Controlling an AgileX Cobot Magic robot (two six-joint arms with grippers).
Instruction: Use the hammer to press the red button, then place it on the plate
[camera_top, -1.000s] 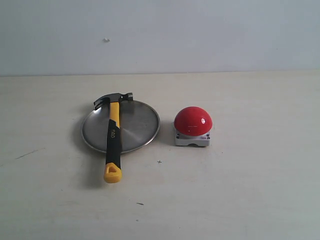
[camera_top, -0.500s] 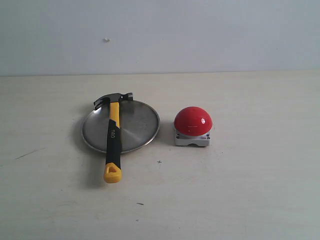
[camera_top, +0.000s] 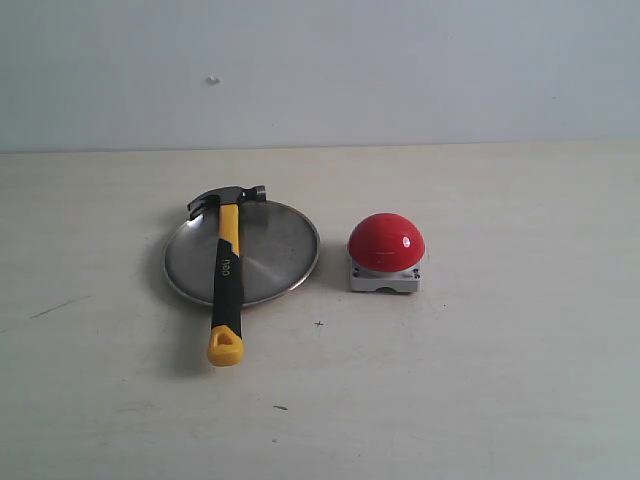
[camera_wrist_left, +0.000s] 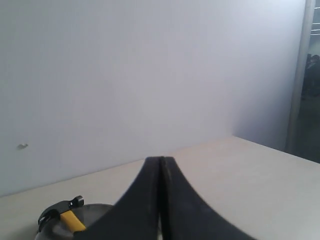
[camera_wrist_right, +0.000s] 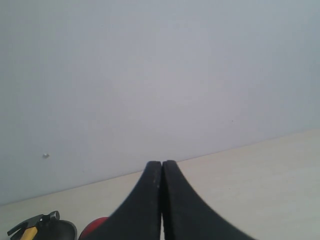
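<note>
The hammer (camera_top: 227, 270) lies across the silver plate (camera_top: 280, 250), its dark head over the far rim and its yellow looped end on the table in front. The red button (camera_top: 386, 241) stands on its grey-white base just right of the plate. No arm shows in the exterior view. My left gripper (camera_wrist_left: 160, 160) is shut with nothing in it, and past it I see the hammer (camera_wrist_left: 62, 216) head and the plate (camera_wrist_left: 92, 210) rim. My right gripper (camera_wrist_right: 162, 163) is also shut and empty, with the hammer (camera_wrist_right: 32, 223) head and a sliver of the red button (camera_wrist_right: 92, 226) beyond it.
A pale table (camera_top: 500, 380) runs back to a plain light wall (camera_top: 400, 70). A small mark sits on the wall (camera_top: 212, 80). A dark frame edge (camera_wrist_left: 305, 80) stands at the side of the left wrist view.
</note>
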